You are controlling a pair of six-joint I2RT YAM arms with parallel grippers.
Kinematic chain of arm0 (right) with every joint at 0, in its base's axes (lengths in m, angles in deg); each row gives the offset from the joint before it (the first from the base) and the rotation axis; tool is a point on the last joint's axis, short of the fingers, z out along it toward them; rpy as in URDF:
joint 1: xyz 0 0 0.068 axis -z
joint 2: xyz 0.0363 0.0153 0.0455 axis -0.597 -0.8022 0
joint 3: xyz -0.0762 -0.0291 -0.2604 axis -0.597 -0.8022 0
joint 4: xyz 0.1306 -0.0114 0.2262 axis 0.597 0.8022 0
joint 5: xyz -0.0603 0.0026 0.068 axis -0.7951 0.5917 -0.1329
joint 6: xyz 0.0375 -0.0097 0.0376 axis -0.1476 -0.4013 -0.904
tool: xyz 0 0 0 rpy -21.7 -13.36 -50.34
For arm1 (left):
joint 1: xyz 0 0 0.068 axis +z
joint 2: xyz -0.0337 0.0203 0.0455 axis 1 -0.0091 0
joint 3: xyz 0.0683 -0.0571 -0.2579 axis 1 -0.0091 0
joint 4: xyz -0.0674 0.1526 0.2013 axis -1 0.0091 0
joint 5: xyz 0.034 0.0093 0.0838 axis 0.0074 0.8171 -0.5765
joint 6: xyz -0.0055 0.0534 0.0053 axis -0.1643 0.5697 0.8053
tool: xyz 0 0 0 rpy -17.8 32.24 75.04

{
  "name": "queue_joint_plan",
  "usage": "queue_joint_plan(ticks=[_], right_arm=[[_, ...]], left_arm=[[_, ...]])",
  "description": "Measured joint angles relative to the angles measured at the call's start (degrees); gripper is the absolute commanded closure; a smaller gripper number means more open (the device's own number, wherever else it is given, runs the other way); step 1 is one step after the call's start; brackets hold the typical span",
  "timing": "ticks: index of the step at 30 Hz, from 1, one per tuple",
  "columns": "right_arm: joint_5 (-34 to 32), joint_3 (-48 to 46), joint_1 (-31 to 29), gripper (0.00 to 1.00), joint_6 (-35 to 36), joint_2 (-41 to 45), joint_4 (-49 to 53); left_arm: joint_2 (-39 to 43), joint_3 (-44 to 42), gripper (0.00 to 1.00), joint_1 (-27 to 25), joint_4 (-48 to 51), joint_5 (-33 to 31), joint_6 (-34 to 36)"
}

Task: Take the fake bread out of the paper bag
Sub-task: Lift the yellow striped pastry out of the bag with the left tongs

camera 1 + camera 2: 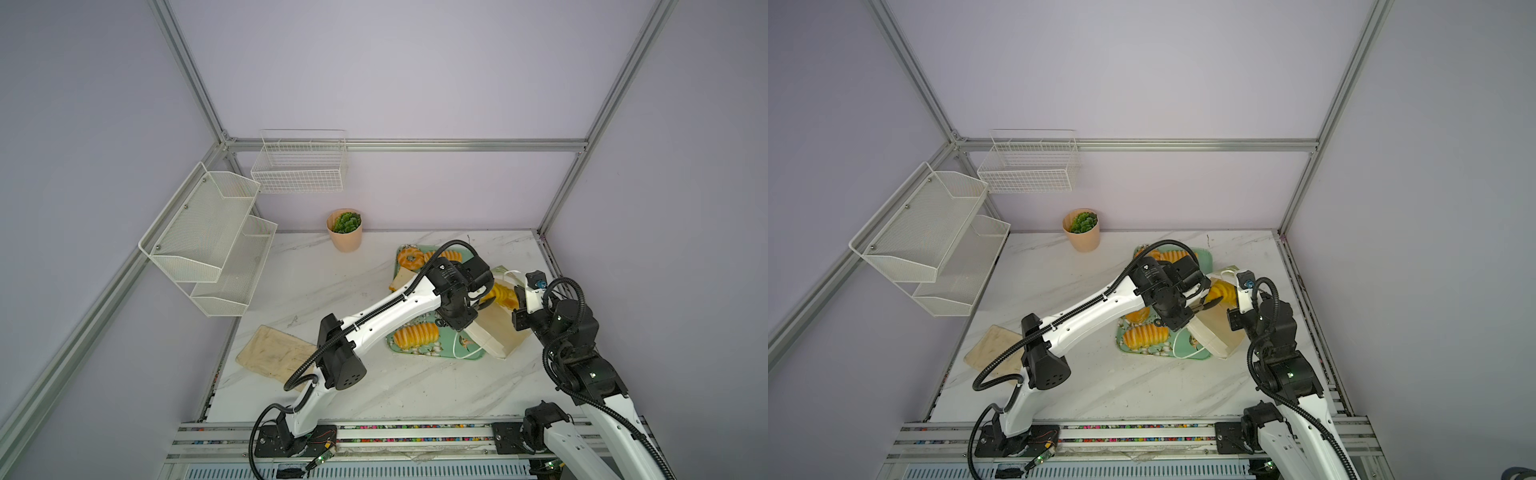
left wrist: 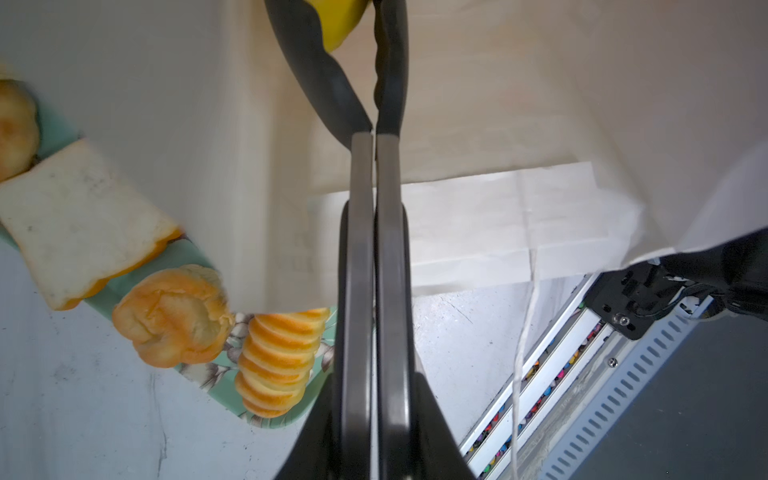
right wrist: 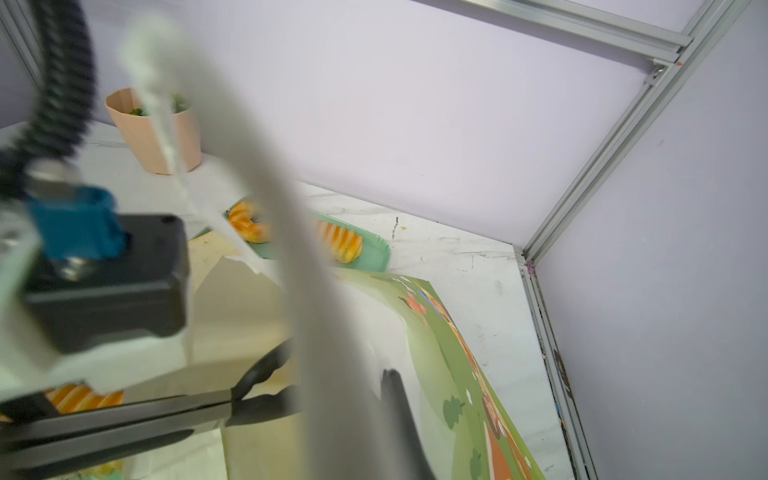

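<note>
A loaf [image 1: 505, 296] is clamped by the left end effector [image 1: 483, 302] just inside the tilted bag [image 1: 496, 330], seemingly lengthwise toward its mouth. The rim is pinched by the right end effector [image 1: 519, 302].

This is a robotics test cell, not a home. A marble-look bench [image 1: 395, 390] is boxed in by an aluminium frame [image 1: 407, 144] and plain lilac panels [image 1: 415, 62]. Two arms are bolted to a slotted rail [image 1: 415, 434] well behind the left pincer [image 1: 1207, 302]. The props look staged: an empty wire basket [image 1: 299, 166] on the wall far beyond that pincer, a potted plant [image 1: 344, 230] nearer, and glossy fake bread [image 1: 415, 336] on a tray [image 1: 469, 355] just beside it.
</note>
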Motion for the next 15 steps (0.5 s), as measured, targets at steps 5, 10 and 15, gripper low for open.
queue_joint_plan(ticks=[5, 10, 15], right_arm=[[-1.25, 0.48, 0.00, 1.00, -0.09, -1.20, -0.46], [-2.84, 1.77, 0.00, 1.00, -0.79, -2.95, -0.81], [-3.89, 2.25, 0.00, 1.00, -2.19, -3.74, -0.83]], left_arm=[[5.77, -0.55, 1.00, 0.00, 0.22, -1.53, 1.27], [11.23, -4.35, 1.00, -0.26, 0.72, -2.84, 2.75], [15.30, -9.53, 1.00, -0.79, 0.72, -3.48, 4.50]])
